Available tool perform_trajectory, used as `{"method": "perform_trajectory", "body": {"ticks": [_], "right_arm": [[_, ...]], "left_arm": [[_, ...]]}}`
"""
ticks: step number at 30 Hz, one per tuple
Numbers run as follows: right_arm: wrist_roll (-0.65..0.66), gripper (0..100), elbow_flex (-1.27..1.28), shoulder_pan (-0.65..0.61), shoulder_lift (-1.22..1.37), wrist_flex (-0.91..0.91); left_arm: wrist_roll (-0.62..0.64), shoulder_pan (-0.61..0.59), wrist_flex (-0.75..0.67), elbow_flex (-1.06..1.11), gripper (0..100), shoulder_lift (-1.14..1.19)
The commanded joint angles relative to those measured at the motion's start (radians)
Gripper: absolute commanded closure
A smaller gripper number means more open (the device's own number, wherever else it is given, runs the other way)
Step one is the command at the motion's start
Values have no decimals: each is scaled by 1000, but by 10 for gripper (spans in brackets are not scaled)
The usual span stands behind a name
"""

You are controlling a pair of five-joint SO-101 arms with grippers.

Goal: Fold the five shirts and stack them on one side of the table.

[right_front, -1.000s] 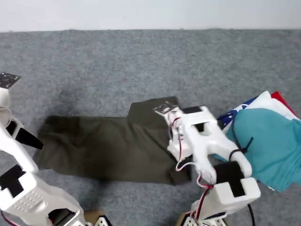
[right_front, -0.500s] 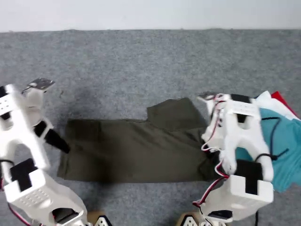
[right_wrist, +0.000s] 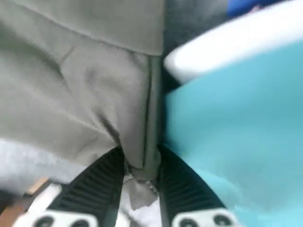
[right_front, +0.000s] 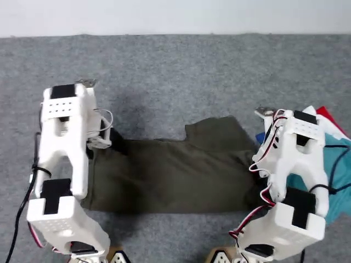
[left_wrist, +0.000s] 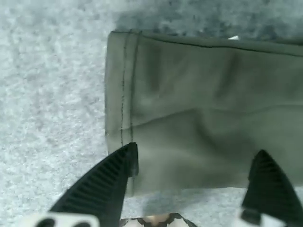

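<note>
1. Step, as I read it: mid-fold on the olive shirt (right_front: 175, 172). It lies on the table (right_front: 164, 71) as a long flat band, between the two arms.
2. Right jaws: clamped narrow on the shirt's right edge, with a pinch of cloth bunched between them. That end sits just beside the teal shirt (right_front: 334, 164).
3. Left jaws: wide open, nothing held, over the left hem end of the shirt. The hem stitching runs under the left tip.
4. The left arm (right_front: 63, 148) stands over the shirt's left end and the right arm (right_front: 293, 170) over its right end.
5. Stack: the teal shirt lies on top at the right table edge, with white, blue and red cloth poking out beneath. I can't count the layers.
6. Next move, my guess: drop the left jaws and close on both layers at the hem. Then bring that end across to halve the band, with the right grip as the anchor.
7. Risk: the left jaws catch only the top layer, or the right end drags into the stack.
8. Surface: grey, carpet-like and rough, so cloth likely drags rather than slides.
9. Room: a plain white wall (right_front: 175, 16) runs along the far edge.
</note>
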Motion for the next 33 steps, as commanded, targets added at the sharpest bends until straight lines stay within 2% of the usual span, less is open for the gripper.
{"method": "perform_trajectory", "body": {"ticks": [1,3,6,9,12,16,18,20,26,30,33], "right_arm": [[-87,787,-37,-70,-27,117],[-124,734,-37,-110,-79,119],[-150,744,-86,-205,-194,127],[-249,744,-199,-277,-265,88],[-284,743,-290,-295,-239,-13],[-276,743,-365,-334,-64,-136],[-204,743,-448,-349,58,-150],[-75,743,-559,-352,170,-119],[519,745,-999,-329,481,182],[687,745,-1272,-321,656,240],[752,745,-1433,-340,760,242]], "left_arm": [[12,-35,18,-22,640,-18],[11,-77,18,-22,640,-18],[11,-129,18,-19,640,-17],[11,-157,18,-19,640,-17],[11,-164,20,-19,640,-18],[11,-163,20,-19,640,-18],[11,-161,20,-19,640,-18],[9,-164,20,-19,640,-18],[9,-164,20,-19,640,-18],[8,-160,20,-19,640,-17],[6,-158,20,-19,640,-17]]}}
